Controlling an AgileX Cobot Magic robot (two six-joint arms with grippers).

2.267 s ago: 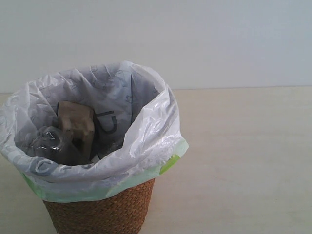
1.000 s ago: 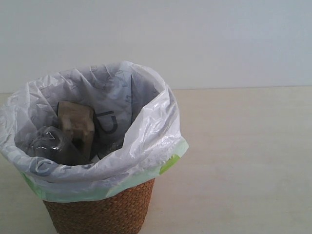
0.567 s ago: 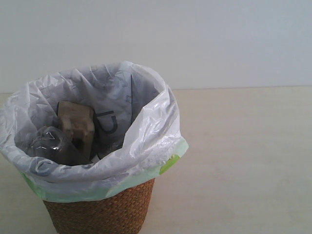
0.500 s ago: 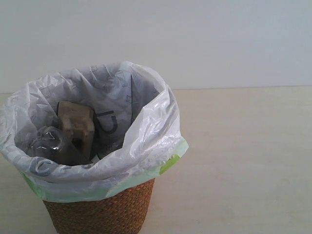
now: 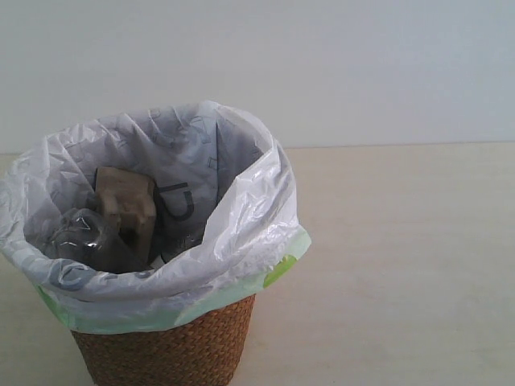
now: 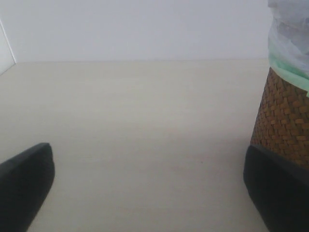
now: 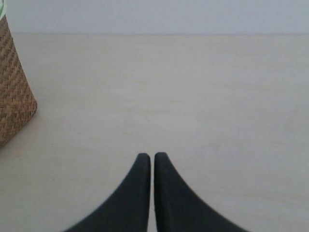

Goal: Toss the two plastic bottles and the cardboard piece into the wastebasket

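The wastebasket (image 5: pixel 173 354), brown woven wicker, stands at about 8 o'clock in the exterior view, its base cut off by the edge of the picture. A white translucent bag (image 5: pixel 245 233) lines it and is folded down over the rim, with grey lettering inside and green patches along the turned-down hem. Inside, the grey-beige cardboard piece (image 5: pixel 125 201) stands tilted toward 9 o'clock of the opening. Crumpled clear plastic of a bottle (image 5: pixel 80 237) lies against it at about 8 o'clock. Whether a second bottle lies deeper in the bag cannot be told.

The surface (image 5: pixel 402 265) is pale cream with a faint straight grain and a matte finish. From the basket it runs out toward 3 o'clock and back to a straight line where it meets the wall (image 5: pixel 338 64). The wall is plain pale grey-white, evenly lit. A soft shadow lies on the surface close against the basket's wicker side.

The left gripper (image 6: pixel 147 159) hangs low over the surface with its two dark fingers (image 6: pixel 24 188) spread wide apart and nothing between them; the wicker side stands just beyond one finger. The right gripper (image 7: pixel 151 157) has its dark fingertips pressed together, holding nothing, and points across the pale surface with the basket's wicker wall well off to one side.
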